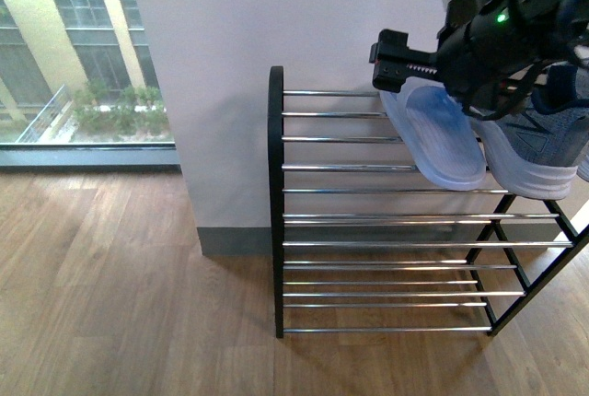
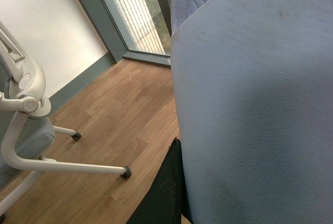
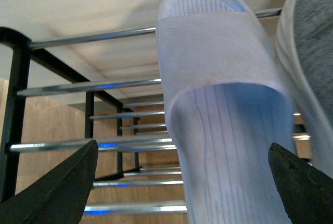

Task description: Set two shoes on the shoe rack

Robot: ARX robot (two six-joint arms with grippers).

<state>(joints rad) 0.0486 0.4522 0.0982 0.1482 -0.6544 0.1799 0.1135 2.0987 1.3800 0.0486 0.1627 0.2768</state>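
- Right claw [image 3: 182, 182]: spread wide, one dark finger [image 3: 57, 193] on each side of the pale blue slide [image 1: 440, 133], not touching it.
- The slide lies between the fingers on the rack's [image 1: 276, 203] top bars.
- A grey sneaker [image 1: 543, 143] sits touching the slide's far side, on the same tier.
- Left claw: only a dark tip [image 2: 164, 193] shows against a second slide [image 2: 255, 104] filling the left wrist view; its state cannot be told.
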